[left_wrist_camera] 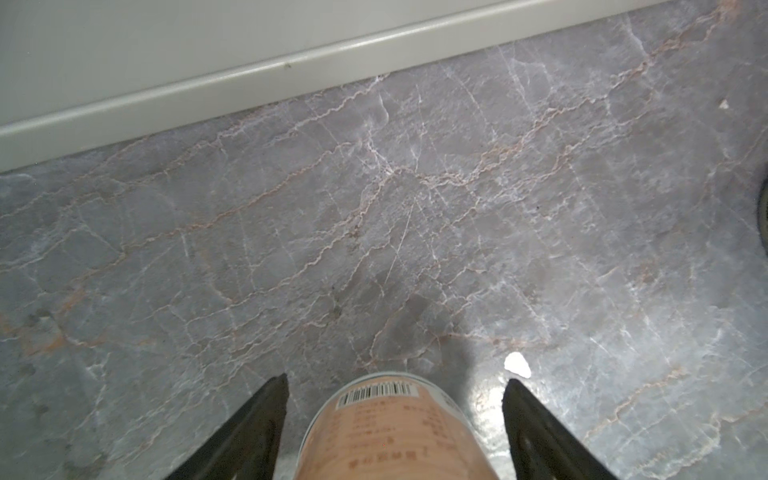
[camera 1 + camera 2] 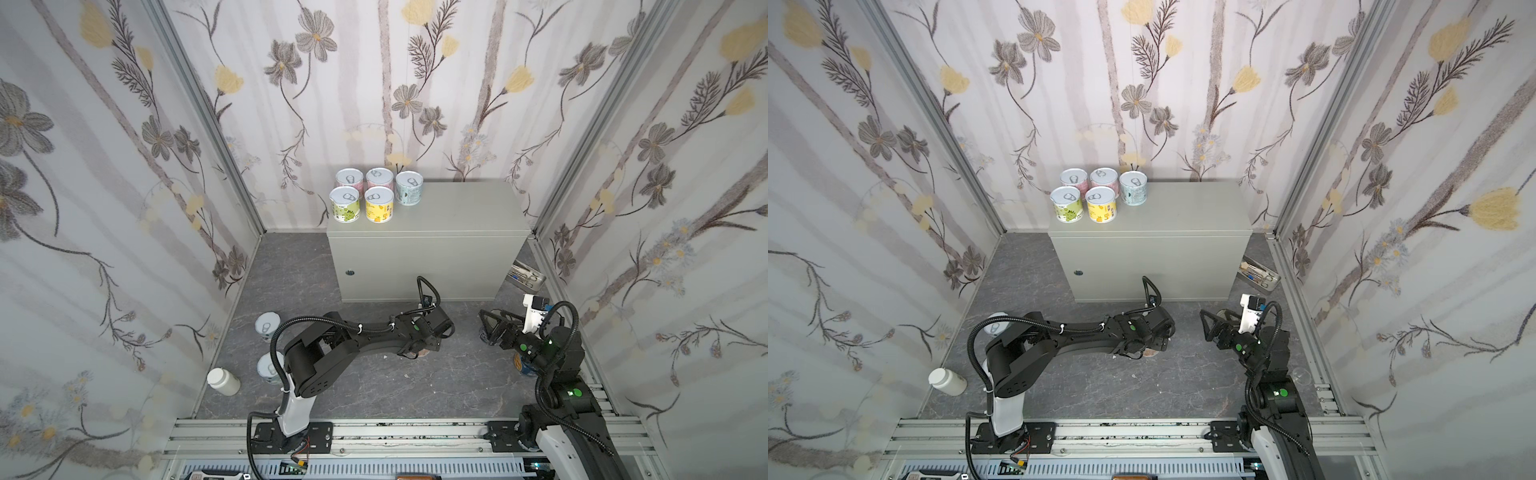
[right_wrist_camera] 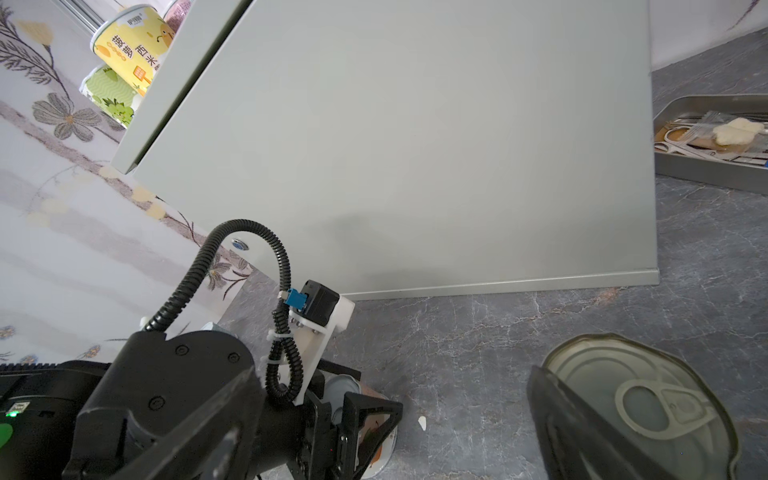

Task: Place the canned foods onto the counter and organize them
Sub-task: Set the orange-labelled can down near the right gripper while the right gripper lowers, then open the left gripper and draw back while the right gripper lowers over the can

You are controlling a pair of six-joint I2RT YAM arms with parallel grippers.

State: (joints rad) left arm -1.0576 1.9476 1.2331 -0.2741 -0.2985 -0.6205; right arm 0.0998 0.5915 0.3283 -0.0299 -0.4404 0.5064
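While the orange can stands on the floor, your left pincer straddles it, both fingers clear of its sides.
This reads as a pick-up in hand: close squarely on the label before lifting. Just beyond, your right pincer gapes wide by a silver-lidded can, holding nothing. Farthest back, five cans sit grouped at the bench's far left corner; the next wants a free spot beside them.

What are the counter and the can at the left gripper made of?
Counter: likely painted sheet metal, matte grey-green, folded bottom lip. Can: probably metal, silvery rim, under a matte peach printed label with barcode.
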